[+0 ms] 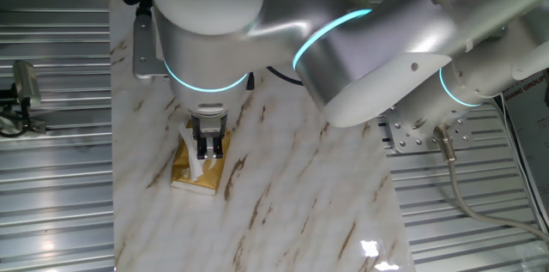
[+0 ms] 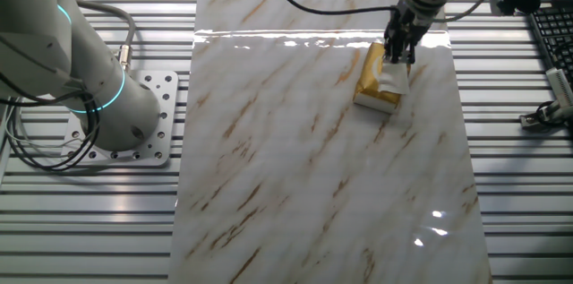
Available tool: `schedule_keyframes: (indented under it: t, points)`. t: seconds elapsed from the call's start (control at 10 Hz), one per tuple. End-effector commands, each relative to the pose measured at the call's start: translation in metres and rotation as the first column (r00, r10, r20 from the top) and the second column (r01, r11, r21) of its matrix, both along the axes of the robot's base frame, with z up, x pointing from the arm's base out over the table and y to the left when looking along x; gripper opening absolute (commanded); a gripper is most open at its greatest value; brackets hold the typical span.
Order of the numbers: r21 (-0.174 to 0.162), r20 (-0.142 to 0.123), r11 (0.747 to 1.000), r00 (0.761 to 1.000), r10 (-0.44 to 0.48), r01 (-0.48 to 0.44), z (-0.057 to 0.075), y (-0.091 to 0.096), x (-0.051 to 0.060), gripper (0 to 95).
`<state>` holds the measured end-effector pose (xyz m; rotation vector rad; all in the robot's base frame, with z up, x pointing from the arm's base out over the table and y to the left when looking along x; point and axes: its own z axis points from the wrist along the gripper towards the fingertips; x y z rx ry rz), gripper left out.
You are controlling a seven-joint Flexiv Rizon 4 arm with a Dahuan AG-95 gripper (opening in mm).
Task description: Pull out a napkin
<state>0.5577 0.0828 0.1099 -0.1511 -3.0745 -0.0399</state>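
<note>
My gripper (image 1: 206,154) sits over the golden pack (image 2: 374,82), fingers narrowed, seemingly pinching the white napkin (image 2: 390,78) at the pack's three o'clock edge.

A marble-patterned table top (image 2: 313,167), white with brown veining, is lying across a ribbed metal surface (image 2: 519,194). A flat golden-yellow tissue pack (image 2: 372,87) is resting directly on it near one end, apparently flat against the slab, though the arm is partly hiding it.
</note>
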Motion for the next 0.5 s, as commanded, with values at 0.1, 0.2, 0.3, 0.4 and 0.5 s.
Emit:
schedule_keyframes:
  t: [0.1,0.2,0.3,0.4,0.5]
  points:
    - [0.007,0.012,0.998,0.998,-0.069,0.069,-0.0009,0.0067,-0.0022,0.0]
    - [0.007,0.016,0.997,0.997,-0.078,0.078,-0.0011,0.0085,-0.0033,0.0]
    - [0.005,0.017,0.996,0.996,-0.087,0.087,-0.0013,0.0103,-0.0046,0.0]
    - [0.005,0.014,0.996,0.996,-0.084,0.084,-0.0004,0.0103,-0.0051,0.0]
    - [0.004,0.007,0.997,0.997,-0.082,0.082,0.0012,0.0097,-0.0055,0.0]
